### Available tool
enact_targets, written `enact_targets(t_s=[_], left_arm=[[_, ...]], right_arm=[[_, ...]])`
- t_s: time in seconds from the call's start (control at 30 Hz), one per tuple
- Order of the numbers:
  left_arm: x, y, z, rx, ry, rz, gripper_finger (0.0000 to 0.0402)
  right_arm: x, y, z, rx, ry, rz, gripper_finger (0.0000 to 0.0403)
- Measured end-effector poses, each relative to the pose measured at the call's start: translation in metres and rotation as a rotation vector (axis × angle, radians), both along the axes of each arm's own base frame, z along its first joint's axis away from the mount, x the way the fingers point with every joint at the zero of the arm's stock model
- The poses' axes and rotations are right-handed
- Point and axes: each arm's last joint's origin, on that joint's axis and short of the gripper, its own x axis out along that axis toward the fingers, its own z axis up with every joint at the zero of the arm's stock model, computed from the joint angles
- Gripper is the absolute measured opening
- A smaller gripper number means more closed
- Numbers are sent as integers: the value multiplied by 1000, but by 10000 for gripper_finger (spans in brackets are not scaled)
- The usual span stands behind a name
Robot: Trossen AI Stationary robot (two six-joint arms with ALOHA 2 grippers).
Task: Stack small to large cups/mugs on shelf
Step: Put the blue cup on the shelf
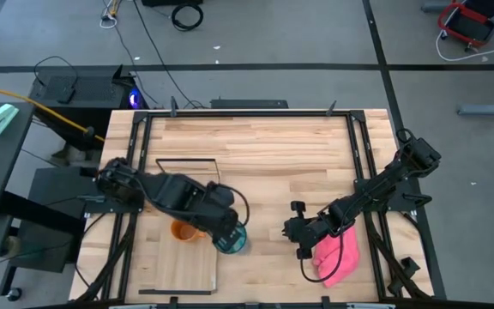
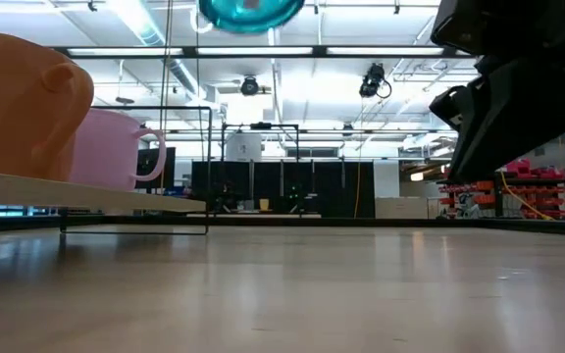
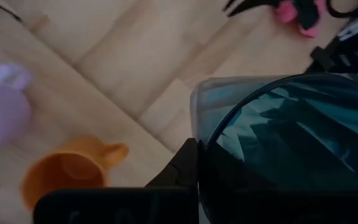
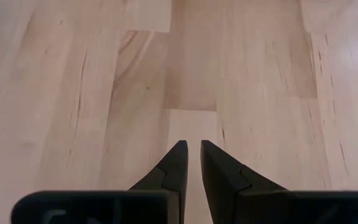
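High: left gripper (image 1: 230, 241) sits over the right edge of the shelf (image 1: 157, 275), carrying the teal cup (image 1: 237, 243). Orange mug (image 1: 183, 231) is on the shelf just left of it. Purple mug is hidden under the arm here. Right gripper (image 1: 299, 243) waits right of centre, just beside the pink cloth (image 1: 337, 259).

Low: teal cup (image 2: 250, 12) hangs well above the surface (image 2: 361, 284), clear of everything. Orange mug (image 2: 23, 103) and purple mug (image 2: 116, 147) both stand on the shelf (image 2: 86, 196), side by side, not nested.

Left wrist: fingers (image 3: 188, 165) clamped on the teal cup (image 3: 291, 137) rim. Orange mug (image 3: 67, 174) and purple mug (image 3: 2, 106) are below, on the shelf, apart from each other.

Right wrist: fingers (image 4: 176, 165) nearly closed, thin gap, holding nothing, over bare surface (image 4: 104, 93).

My read: two mugs placed, the teal cup in transit, no stacking done yet. Left to do: set the teal cup down, then nest smaller into larger.
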Motion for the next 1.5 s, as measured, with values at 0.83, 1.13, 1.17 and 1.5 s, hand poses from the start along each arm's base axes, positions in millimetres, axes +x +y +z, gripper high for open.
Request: enact_targets(t_s=[0.83, 1.13, 1.17, 1.5], left_arm=[[-47, -44, -43, 0, 179, 208, 12], [-84, -67, -40, -65, 182, 346, 12], [-88, -70, -40, -65, 186, 348, 12], [-109, -91, -63, -71, 311, 416, 12]], right_arm=[[0, 0, 0, -9, 4, 7, 51], [-1, 0, -1, -27, 8, 27, 51], [-1, 0, -1, -27, 8, 27, 51], [-1, 0, 0, -26, 8, 25, 51]])
